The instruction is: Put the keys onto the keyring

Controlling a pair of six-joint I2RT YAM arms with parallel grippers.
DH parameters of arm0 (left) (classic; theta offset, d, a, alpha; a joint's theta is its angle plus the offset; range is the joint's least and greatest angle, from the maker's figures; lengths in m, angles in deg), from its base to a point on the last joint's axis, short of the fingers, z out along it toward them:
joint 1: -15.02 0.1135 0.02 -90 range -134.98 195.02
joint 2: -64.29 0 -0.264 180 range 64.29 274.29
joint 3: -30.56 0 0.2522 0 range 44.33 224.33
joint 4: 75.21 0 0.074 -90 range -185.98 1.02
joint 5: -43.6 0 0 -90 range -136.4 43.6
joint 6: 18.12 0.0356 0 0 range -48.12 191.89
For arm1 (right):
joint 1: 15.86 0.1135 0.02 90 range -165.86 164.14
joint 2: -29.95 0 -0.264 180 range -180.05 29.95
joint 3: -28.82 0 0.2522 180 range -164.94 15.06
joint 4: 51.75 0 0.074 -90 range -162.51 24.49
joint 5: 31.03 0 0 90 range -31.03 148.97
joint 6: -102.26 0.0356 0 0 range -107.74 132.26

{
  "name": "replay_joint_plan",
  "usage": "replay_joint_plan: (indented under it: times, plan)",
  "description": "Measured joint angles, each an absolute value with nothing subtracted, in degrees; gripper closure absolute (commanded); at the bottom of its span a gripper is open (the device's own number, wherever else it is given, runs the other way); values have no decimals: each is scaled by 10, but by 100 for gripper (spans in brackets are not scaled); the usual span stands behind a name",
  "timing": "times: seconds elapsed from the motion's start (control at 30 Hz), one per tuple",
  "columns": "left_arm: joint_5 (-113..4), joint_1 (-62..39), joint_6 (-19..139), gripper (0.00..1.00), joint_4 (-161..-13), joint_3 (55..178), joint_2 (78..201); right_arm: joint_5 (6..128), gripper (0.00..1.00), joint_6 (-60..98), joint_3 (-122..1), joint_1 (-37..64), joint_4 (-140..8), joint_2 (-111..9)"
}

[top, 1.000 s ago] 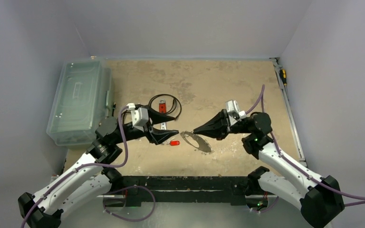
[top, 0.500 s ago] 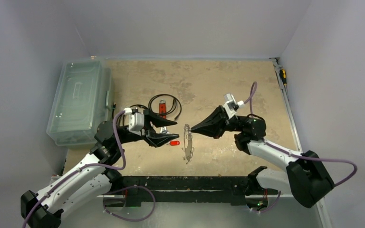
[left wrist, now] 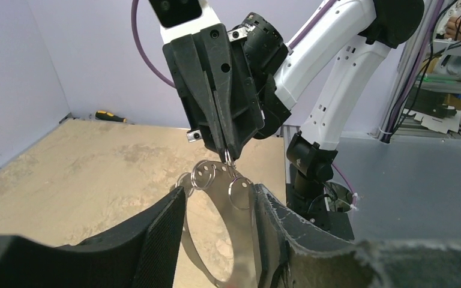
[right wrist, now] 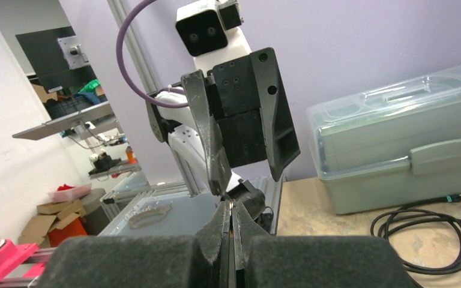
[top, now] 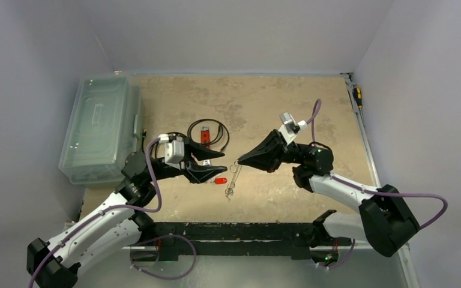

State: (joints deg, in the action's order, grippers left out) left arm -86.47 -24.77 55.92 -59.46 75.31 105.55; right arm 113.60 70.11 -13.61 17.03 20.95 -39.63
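Right hand (top: 240, 162) was seen clenched on the top of the keyring (top: 232, 180), near the middle of the top frame. In the right wrist frame its fingers were pressed together with only a thin wire between them. The loop was held in the air and hung down from the fingertips, its lower end well above the surface (top: 264, 108) just right of a small red object (top: 220, 180). Open round wire rings, not key heads, were seen at the loop just under the right hand in the left wrist frame. It could not be told whether the keys were already threaded.

Left hand (top: 222, 162) was found released, its fingers apart and pointed at the loop, with nothing seen gripped. A silvery glint was noticed by it in the top frame, too small to name.

The wire is judged light, thin and springy, and slippery as bare metal, so it may swing or turn in a pinch. A key is best taken by its flat head, so that the hole is left free for the wire.
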Motion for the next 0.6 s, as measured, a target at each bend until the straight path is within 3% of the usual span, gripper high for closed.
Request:
replay_joint_plan:
  times: [0.6]
  plan:
    - [-852, -247, 544, 65, -595, 744, 1031, 1134, 100, 674, -185, 222, 211, -421]
